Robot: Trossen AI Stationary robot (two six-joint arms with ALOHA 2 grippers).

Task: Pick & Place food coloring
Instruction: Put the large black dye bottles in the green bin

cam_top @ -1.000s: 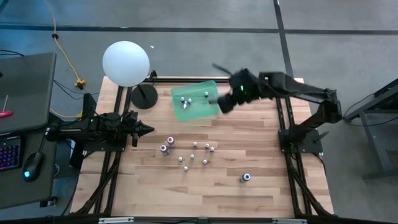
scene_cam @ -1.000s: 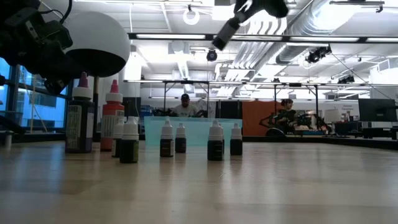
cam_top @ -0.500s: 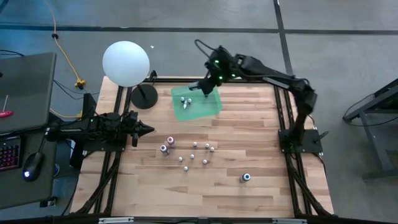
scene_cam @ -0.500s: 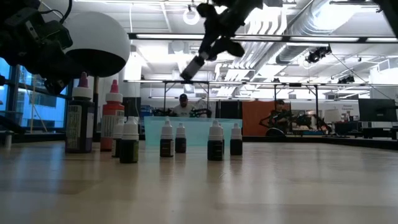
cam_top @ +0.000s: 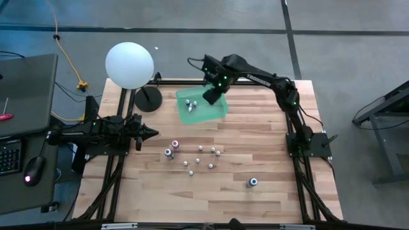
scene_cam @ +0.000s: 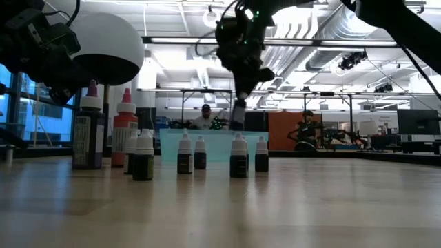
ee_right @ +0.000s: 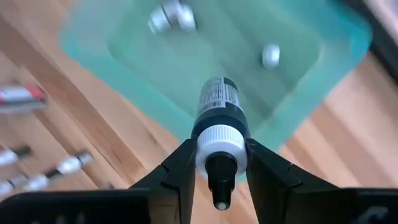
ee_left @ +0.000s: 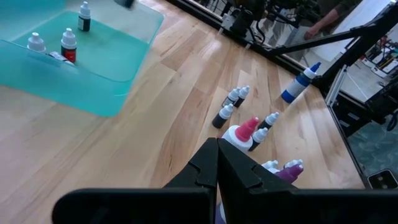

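Observation:
A teal tray (cam_top: 217,110) lies on the far middle of the table with a few tiny bottles (cam_top: 190,104) in it. My right gripper (cam_top: 211,96) hangs over the tray, shut on a dark food coloring bottle (ee_right: 221,102) with a whitish cap. Several more small bottles (cam_top: 199,156) stand on their bases on the wood nearer to me, two larger ones (cam_top: 171,149) at their left and a blue one (cam_top: 253,182) apart at the right. My left gripper (cam_top: 152,134) waits shut at the table's left. My right gripper pinches the bottle between its two fingers at the whitish cap (ee_right: 221,148). It comes from above, pointing down. The dark body (scene_cam: 238,112) sticks out below the fingertips, upright with the cap up, lifted clear above the tray (scene_cam: 213,146).
A white globe lamp (cam_top: 130,64) on a black round base (cam_top: 148,99) stands at the table's far left corner, close to the tray. A laptop (cam_top: 25,89) and a mouse (cam_top: 32,169) lie off the table's left. Bare wood (cam_top: 255,137) stretches right of the bottle group.
My right gripper, carrying the bottle, has swung from the tray's right edge toward the far left, turned to point down, and come down over the tray. The bottle went along with it. The left arm has kept still.

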